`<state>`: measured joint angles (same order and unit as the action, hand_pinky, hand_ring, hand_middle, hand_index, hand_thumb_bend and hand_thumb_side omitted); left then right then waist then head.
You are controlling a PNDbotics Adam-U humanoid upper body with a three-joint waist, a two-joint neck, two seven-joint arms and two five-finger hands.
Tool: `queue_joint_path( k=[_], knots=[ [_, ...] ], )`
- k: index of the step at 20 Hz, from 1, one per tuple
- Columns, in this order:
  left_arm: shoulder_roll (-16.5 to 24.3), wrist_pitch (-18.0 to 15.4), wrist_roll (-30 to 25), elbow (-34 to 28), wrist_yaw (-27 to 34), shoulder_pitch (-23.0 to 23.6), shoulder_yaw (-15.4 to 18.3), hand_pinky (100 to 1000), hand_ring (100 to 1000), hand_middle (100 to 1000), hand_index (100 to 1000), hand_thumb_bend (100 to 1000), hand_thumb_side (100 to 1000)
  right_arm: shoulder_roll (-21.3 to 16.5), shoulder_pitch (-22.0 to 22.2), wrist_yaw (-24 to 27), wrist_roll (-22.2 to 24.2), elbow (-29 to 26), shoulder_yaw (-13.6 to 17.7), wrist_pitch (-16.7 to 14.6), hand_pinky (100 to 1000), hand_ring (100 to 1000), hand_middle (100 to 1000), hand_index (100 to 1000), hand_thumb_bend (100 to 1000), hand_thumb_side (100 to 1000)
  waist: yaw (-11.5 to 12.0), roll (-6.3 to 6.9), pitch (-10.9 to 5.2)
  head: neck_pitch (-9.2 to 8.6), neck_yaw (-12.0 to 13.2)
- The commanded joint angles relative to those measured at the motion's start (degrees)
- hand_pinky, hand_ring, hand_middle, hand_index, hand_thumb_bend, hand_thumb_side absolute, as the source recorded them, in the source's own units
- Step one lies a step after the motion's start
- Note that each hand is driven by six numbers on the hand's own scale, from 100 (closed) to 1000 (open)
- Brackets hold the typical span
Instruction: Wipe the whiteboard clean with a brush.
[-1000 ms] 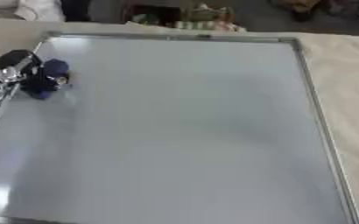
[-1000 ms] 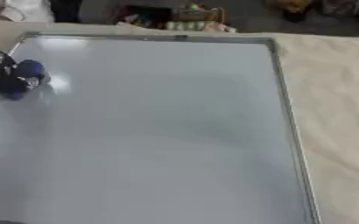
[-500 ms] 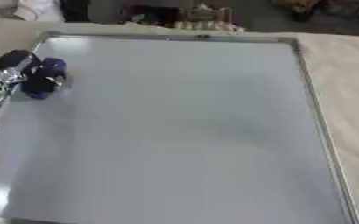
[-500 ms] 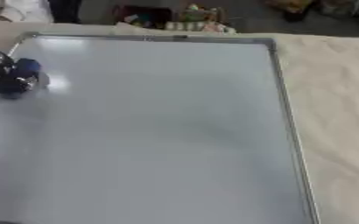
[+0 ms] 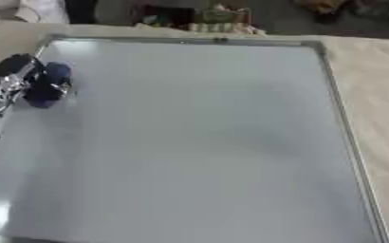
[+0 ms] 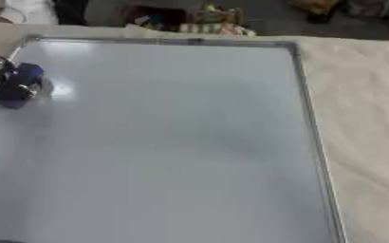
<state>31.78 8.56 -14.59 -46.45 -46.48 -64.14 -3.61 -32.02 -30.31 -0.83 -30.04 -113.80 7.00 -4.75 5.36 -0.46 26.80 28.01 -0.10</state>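
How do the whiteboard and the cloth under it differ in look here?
The whiteboard is pale grey-white and glossy, catching glare; the cloth is beige and matt. The whiteboard is smooth and edged by a metal frame, the cloth slightly wrinkled with no frame. The left hand with the blue brush is over the whiteboard, not the cloth. Both lie flat.

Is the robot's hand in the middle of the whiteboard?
No, the left hand with the blue brush is at the left edge of the whiteboard, near its far corner.
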Motion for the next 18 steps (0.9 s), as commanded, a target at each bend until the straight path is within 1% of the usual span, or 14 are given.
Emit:
queue_joint_path(
  k=[1,5,10,14,15,18],
  knots=[
    [0.3,-0.6,-0.4,0.1,-0.3,-0.6,-0.3,489,591,345,250,203,392,-1.2,-0.6,0.2,0.0,-0.8,0.6,-0.1,863,864,691,848,100,1000,-0.1,-0.03,-1.37,-0.52,0.1],
    [0.0,-1.1,-1.3,0.2,-1.0,-0.8,-0.5,463,551,301,239,210,403,-1.1,-0.6,0.2,0.0,-0.8,0.6,0.0,864,864,691,850,100,1000,-0.2,0.03,-1.34,-0.61,0.2],
    [-0.7,-1.6,-2.3,0.6,-2.0,-1.4,-0.7,460,513,265,235,219,397,-1.1,-0.7,0.2,0.1,-0.8,0.7,0.2,864,864,691,851,100,1000,-0.3,0.08,-1.33,-0.63,0.3],
    [-1.4,-1.9,-3.0,0.8,-2.5,-1.8,-0.9,451,477,229,227,208,389,-1.1,-0.7,0.3,0.0,-0.8,0.6,0.1,864,864,691,851,100,1000,-0.4,0.12,-1.38,-0.6,0.4],
    [-1.5,-2.0,-3.2,0.9,-2.5,-1.9,-0.9,444,462,217,225,191,377,-1.1,-0.8,0.3,0.0,-0.8,0.6,0.1,864,864,691,850,100,1000,-0.4,0.14,-1.38,-0.58,0.5],
    [-2.0,-2.1,-3.6,1.0,-2.8,-2.2,-1.1,439,446,200,221,186,371,-1.1,-0.8,0.4,0.0,-0.8,0.6,0.0,864,864,691,850,100,1000,-0.6,0.2,-1.35,-0.47,0.5]
  ],
)
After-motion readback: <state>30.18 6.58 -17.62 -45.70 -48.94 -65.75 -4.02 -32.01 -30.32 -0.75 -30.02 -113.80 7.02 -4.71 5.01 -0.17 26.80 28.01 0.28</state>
